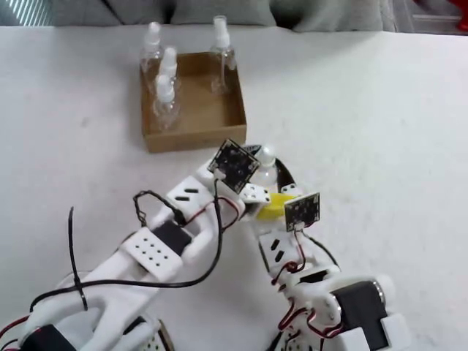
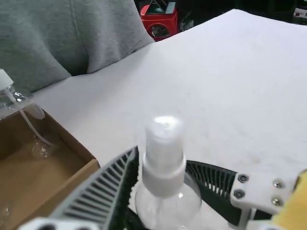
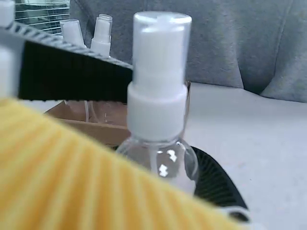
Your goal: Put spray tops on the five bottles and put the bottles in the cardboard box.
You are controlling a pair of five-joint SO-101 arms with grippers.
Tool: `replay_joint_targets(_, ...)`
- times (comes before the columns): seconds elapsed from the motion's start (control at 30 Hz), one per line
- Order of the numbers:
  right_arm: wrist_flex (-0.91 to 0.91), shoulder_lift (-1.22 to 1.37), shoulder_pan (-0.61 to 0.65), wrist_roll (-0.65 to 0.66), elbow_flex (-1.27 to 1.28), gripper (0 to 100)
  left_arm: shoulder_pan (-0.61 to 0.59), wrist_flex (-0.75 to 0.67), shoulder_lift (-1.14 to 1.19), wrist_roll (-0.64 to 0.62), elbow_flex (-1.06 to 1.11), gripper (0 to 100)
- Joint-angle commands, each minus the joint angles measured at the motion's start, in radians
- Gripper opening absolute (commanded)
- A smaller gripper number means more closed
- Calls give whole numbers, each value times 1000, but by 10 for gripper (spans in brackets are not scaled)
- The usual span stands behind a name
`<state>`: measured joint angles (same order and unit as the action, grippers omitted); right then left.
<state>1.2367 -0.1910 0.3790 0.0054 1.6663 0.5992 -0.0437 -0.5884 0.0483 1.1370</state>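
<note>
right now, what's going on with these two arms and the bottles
Both arms have met at the last bottle. The left gripper is close against the fifth bottle, which is upright just outside the cardboard box, on the arms' side, with its spray top on. The right gripper holds the same bottle. Four bottles with tops on already stand in the box, so only this one is left to go in.
</note>
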Motion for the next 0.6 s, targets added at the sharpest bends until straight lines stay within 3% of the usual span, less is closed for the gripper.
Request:
replay_joint_targets(0.0,5,-5,-4,0,11,15,12,-9,-28,11,0,491)
replay_joint_targets(0.43,4,-5,-4,0,11,15,-73,-8,-28,12,-58,494)
replay_joint_targets(0.57,4,-5,-4,0,11,15,-79,51,-30,11,-97,494)
